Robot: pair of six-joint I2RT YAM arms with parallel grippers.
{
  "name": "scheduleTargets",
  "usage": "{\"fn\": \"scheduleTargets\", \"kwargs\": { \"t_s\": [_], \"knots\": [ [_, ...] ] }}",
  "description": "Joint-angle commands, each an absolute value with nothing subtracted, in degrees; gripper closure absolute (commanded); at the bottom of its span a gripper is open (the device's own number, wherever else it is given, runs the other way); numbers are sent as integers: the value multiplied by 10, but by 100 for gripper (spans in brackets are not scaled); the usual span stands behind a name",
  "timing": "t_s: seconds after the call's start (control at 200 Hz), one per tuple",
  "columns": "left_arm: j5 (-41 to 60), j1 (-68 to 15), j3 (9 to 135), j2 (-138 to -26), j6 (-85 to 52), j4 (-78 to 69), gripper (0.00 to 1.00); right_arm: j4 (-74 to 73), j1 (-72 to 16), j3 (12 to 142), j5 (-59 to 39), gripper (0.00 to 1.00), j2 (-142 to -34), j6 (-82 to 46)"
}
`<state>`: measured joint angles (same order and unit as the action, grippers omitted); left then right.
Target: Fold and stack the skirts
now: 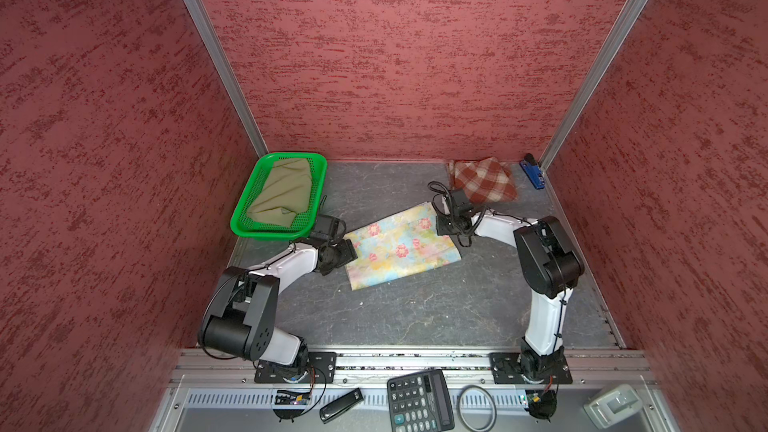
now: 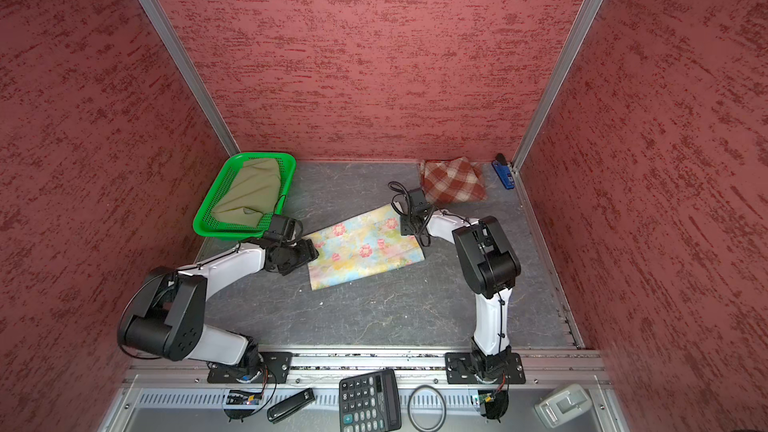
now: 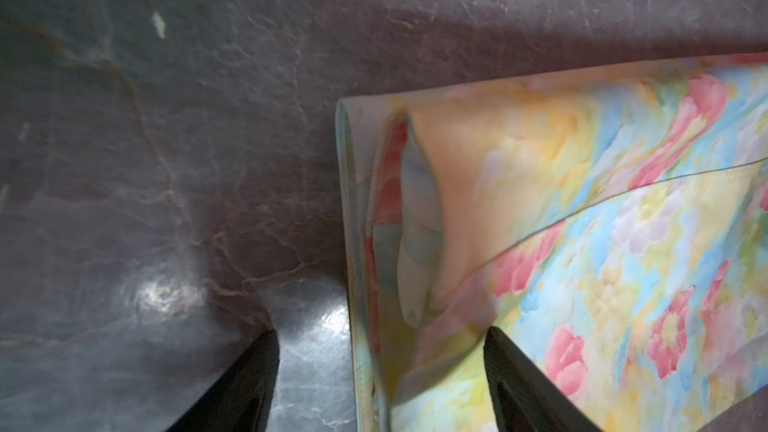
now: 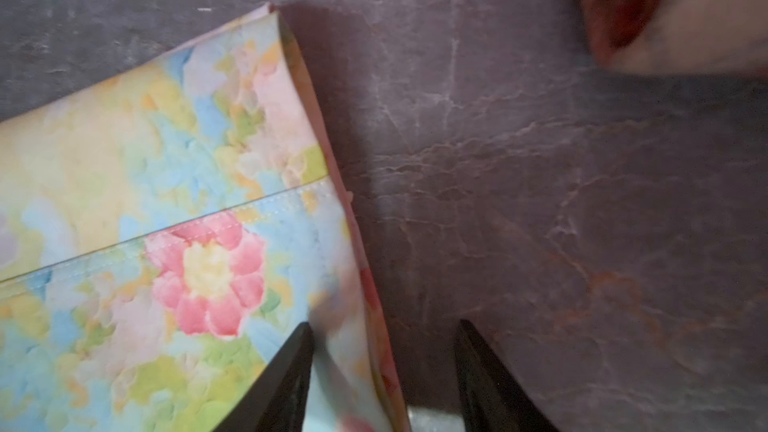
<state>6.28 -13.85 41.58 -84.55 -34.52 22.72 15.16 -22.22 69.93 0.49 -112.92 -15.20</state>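
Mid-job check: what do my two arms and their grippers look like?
The left arm and right arm match: white link shells, bulky black joints, black base plates. Black cables loop near the wrists. The left gripper and right gripper have black fingers tapering to narrow tips.

Green basket (image 1: 257,231), calculator (image 1: 419,401) — stapler (image 1: 532,176) (blue)

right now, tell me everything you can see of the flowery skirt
The flowery skirt is thin, smooth cloth in pastel yellow, blue and green with pink flowers and a stitched seam along it. It lies flat on the dark table, folded into a skewed rectangle, layers showing at one short end. The left claw straddles that end, the right claw the opposite one, both with jaws open.
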Motion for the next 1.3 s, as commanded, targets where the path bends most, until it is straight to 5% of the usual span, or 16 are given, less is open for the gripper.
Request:
{"fn": "scheduleTargets", "kwargs": {
  "t_s": [0.0, 0.396, 0.511, 0.606, 0.766, 1.297],
  "knots": [
    [34, -146, 430, -867, -357, 261, 24, 157, -220, 698, -23, 50, -1153, -151],
    [61, -164, 452, -950, -387, 249, 34, 157, -221, 680, -71, 58, -1142, -163],
    [81, -163, 443, -973, -400, 223, 45, 151, -219, 677, -86, 58, -1138, -170],
    [99, -159, 434, -986, -408, 205, 57, 146, -220, 676, -99, 58, -1139, -176],
    [109, -146, 423, -984, -405, 196, 100, 136, -220, 668, -116, 59, -1139, -182],
    [41, -160, 542, -846, -270, 375, 100, 132, -219, 621, -103, 50, -1058, -201]
  ]
}}
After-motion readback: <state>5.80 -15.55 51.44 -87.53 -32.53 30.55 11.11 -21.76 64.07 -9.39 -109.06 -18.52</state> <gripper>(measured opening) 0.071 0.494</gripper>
